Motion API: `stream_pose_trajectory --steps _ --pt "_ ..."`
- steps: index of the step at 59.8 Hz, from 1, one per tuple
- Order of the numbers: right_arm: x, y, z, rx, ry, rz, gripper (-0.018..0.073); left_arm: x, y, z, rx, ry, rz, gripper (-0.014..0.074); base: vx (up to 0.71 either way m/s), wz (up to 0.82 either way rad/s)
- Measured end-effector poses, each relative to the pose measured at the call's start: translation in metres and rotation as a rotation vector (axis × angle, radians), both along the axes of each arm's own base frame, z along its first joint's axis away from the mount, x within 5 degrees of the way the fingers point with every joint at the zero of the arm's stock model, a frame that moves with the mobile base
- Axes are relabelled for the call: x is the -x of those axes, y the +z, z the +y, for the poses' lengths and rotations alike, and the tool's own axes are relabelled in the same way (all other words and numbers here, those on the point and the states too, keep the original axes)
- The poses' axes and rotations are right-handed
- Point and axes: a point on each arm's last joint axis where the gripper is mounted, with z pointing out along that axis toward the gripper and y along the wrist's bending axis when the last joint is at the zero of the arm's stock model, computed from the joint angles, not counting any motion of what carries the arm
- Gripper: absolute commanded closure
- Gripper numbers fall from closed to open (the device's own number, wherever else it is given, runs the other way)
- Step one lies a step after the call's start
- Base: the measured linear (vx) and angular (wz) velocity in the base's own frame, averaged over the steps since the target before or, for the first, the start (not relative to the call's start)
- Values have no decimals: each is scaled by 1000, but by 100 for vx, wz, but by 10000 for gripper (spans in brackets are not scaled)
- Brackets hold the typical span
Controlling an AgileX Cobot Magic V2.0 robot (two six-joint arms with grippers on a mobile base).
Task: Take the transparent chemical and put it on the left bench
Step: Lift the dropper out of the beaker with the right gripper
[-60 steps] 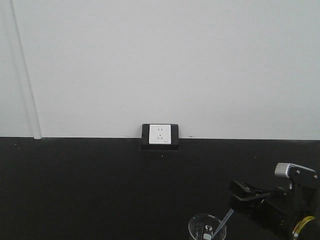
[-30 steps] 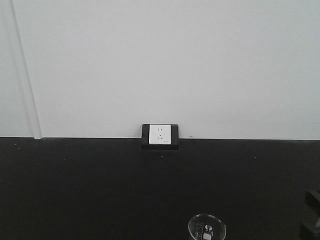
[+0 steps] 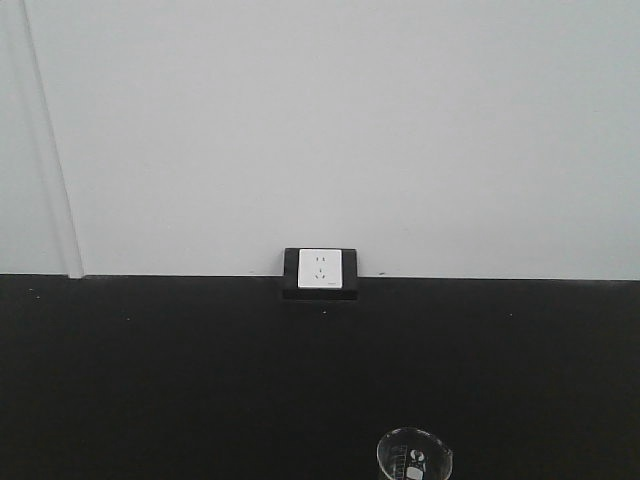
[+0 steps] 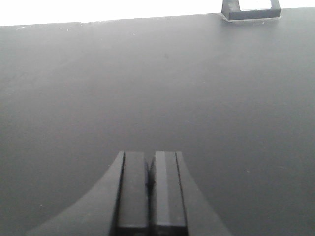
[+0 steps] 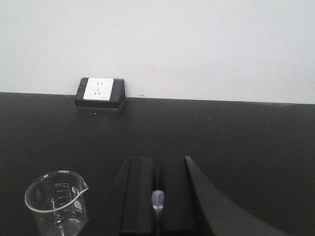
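In the right wrist view my right gripper [image 5: 158, 161] is shut on the transparent chemical [image 5: 157, 198]. Only its small, clear, faintly bluish bulb shows between the black fingers [image 5: 140, 191]; the rest of the pipette is hidden below them. The gripper hovers over the black countertop, to the right of a glass beaker [image 5: 56, 204]. My left gripper [image 4: 149, 156] is shut with nothing in it, low over bare black counter. Neither gripper shows in the front view. The left bench is out of view.
The black countertop [image 3: 150, 380] runs along a white wall with a white socket in a black box [image 3: 320, 270], which both wrist views also catch as a socket [image 5: 98, 91] and a socket [image 4: 251, 9]. A glass beaker [image 3: 415, 458] stands at the front view's bottom edge.
One second ago the right arm held the pipette in the beaker at the front view's lower right. It then withdrew out of that view, leaving the beaker without the pipette.
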Motion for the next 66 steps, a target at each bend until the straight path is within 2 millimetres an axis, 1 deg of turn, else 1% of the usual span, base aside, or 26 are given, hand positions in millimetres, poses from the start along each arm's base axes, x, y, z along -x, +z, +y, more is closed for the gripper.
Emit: stream_pose_trajectory --steps 7,46,66 --pt "1 -3 -2 11 -20 28 562 0 0 0 0 0 0 600 0 0" --pt "1 -3 -2 12 -21 31 562 0 0 0 0 0 0 600 0 0" --pt "1 -3 -2 12 -21 31 562 0 0 0 0 0 0 600 -9 -2"
